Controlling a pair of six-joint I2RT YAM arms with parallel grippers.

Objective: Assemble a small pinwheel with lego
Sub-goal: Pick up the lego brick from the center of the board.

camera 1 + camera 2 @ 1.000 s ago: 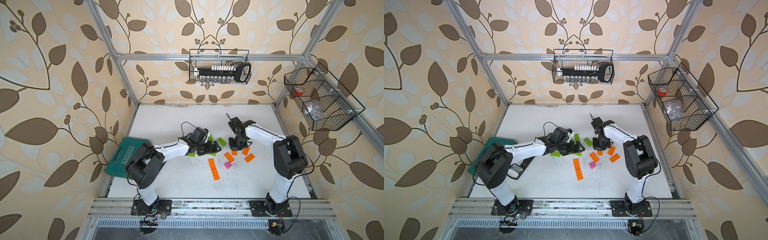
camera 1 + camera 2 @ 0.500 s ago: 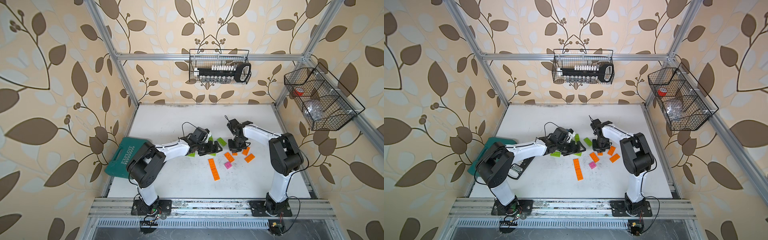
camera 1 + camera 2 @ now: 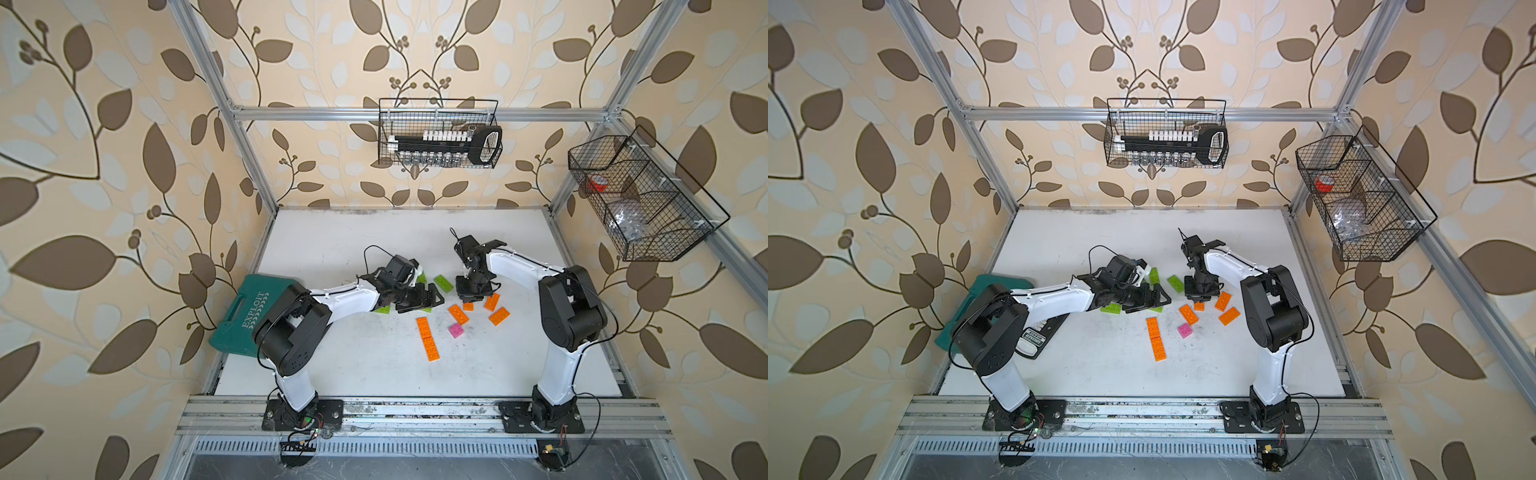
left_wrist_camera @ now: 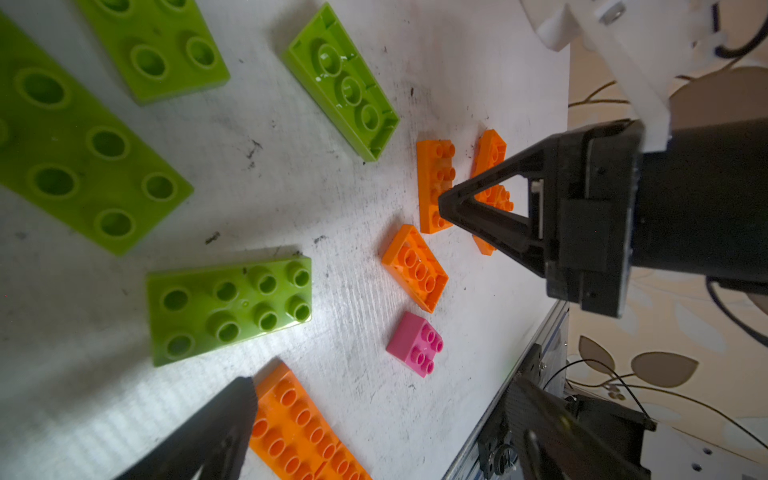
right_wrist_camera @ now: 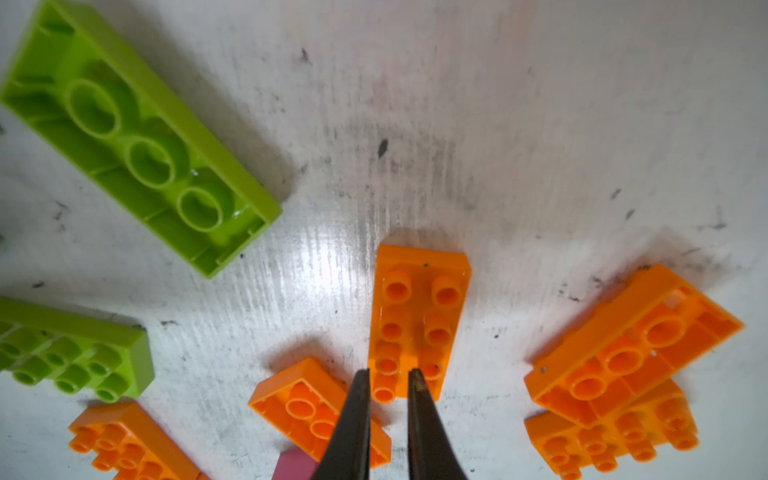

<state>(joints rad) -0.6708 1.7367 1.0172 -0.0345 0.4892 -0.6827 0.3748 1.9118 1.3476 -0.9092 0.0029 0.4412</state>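
Loose lego lies mid-table. My right gripper (image 5: 388, 374) points down at a studs-up orange brick (image 5: 419, 299), its jaws nearly closed with one row of that brick's studs between the fingertips. In both top views it hangs low over the orange cluster (image 3: 469, 293) (image 3: 1200, 291). My left gripper (image 4: 386, 415) (image 3: 434, 300) stands wide open and low over the lime-green bricks (image 4: 228, 307), holding nothing. An upturned lime-green brick (image 5: 137, 137) (image 3: 444, 282) lies between the arms. A pink brick (image 3: 456, 331) (image 4: 415, 345) and two joined long orange bricks (image 3: 428, 340) lie nearer the front.
A teal tool case (image 3: 257, 320) leans at the table's left edge beside the left arm. Wire baskets hang on the back wall (image 3: 438, 139) and the right wall (image 3: 640, 199). The white table (image 3: 374, 241) stretches bare behind the arms. Metal rails run along the front.
Both grippers stay almost where they were. The right arm's elbow has shifted slightly. No brick has visibly moved.
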